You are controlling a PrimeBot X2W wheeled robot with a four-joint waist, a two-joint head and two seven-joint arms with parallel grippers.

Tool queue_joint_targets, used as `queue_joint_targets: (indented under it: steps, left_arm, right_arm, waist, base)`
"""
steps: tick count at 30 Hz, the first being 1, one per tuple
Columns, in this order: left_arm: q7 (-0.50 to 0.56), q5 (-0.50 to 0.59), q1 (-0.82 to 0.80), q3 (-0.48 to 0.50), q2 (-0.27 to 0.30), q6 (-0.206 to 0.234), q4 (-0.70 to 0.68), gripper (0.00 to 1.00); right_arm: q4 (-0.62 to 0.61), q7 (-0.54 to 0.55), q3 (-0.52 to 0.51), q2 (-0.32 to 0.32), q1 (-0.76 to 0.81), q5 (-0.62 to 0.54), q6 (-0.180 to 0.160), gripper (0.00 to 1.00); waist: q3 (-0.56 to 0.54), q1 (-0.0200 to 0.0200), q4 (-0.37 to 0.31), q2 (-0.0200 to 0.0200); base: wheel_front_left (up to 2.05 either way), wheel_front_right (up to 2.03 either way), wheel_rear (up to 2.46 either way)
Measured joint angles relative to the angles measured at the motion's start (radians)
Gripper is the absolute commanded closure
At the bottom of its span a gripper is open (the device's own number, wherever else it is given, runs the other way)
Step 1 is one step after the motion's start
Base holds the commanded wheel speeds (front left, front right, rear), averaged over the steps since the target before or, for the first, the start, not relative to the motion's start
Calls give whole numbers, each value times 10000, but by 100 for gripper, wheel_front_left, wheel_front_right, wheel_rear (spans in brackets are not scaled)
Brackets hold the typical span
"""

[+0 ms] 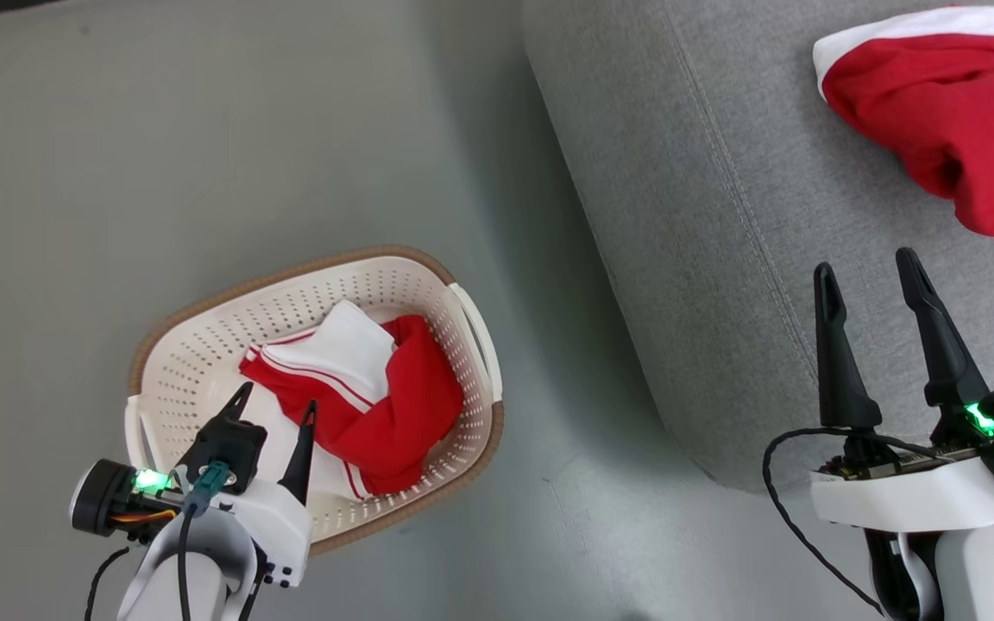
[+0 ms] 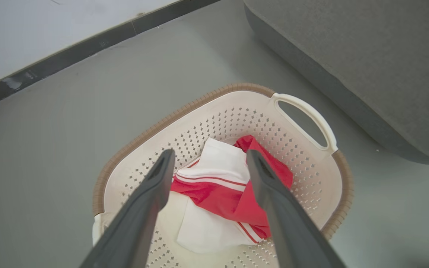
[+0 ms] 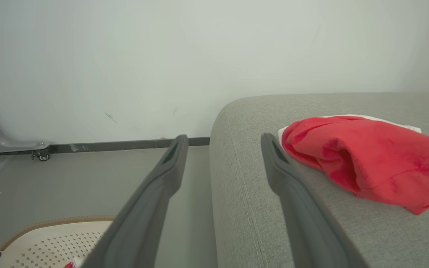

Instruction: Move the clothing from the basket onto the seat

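Red clothing sat bunched in the basket, left gripper hovering over it, fingers apart; right gripper also spread, empty, over the seat near another red piece

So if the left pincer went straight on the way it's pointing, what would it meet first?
Most likely the red and white clothing in the basket: the open left pincer points down at it, with the white part dead ahead. How far off it is remains hard to judge.
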Motion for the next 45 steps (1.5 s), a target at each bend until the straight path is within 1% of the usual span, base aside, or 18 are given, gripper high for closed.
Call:
queue_joint_targets:
  steps: [12, 16, 21, 24, 30, 39, 45]
  left_arm:
    - [481, 422, -718, -416, 464, -401, 738, 0]
    - [619, 677, -927, -533, 573, -414, 1009, 0]
    - [1108, 903, -1200, -832, 844, -851, 1331, 0]
    - [1285, 1018, -1355, -991, 915, -936, 1469, 0]
    - [1592, 1338, -1810, -1198, 1051, -1032, 1710, 0]
    - [1941, 1630, -2194, -1486, 1434, -1202, 2171, 0]
    - [2027, 1877, -2558, -1705, 1442, -1239, 2224, 0]
  right_arm:
    - [157, -205, 249, 12, -385, 178, 0, 0]
    - [236, -244, 345, 17, -595, 267, 0, 0]
    - [426, -336, 451, 23, -793, 523, 0, 0]
    - [514, -376, 508, 25, -852, 640, 0, 0]
    - [692, -443, 640, 40, -1084, 819, 0, 0]
    - [825, -543, 759, 52, -1247, 1058, 0, 0]
    - [968, -589, 878, 54, -1555, 1145, 0, 0]
  waist:
    - [974, 0, -443, 0]
    - [1280, 0, -590, 0]
    - [1702, 0, -814, 0]
    - [1902, 0, -928, 0]
    - [2291, 0, -1169, 0]
    - [2874, 0, -1537, 0]
    - [3222, 0, -1712, 0]
  base:
    - [0, 0, 0]
    - [0, 0, 0]
    - [0, 0, 0]
    - [0, 0, 0]
    - [0, 0, 0]
    - [0, 0, 0]
    - [0, 0, 0]
